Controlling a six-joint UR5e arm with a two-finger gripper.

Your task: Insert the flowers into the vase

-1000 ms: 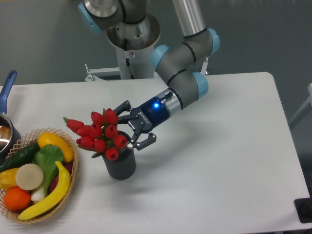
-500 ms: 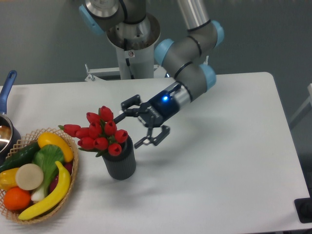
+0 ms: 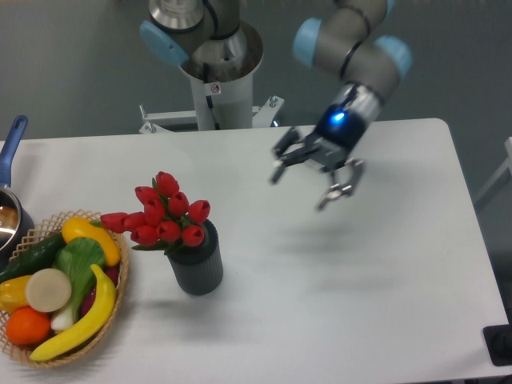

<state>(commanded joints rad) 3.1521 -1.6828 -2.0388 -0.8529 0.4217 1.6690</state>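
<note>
Flowers far from end effector.

White table, grey wall behind.
Table has rounded corners; dark floor at 3 o'clock; lighting even, soft shadows on tabletop.

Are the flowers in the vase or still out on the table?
In. The flowers stick out of the mouth of the vase, leaning left, and the hand is open and well away from them.

Hand withdrawn up-right, away from flowers.
</note>
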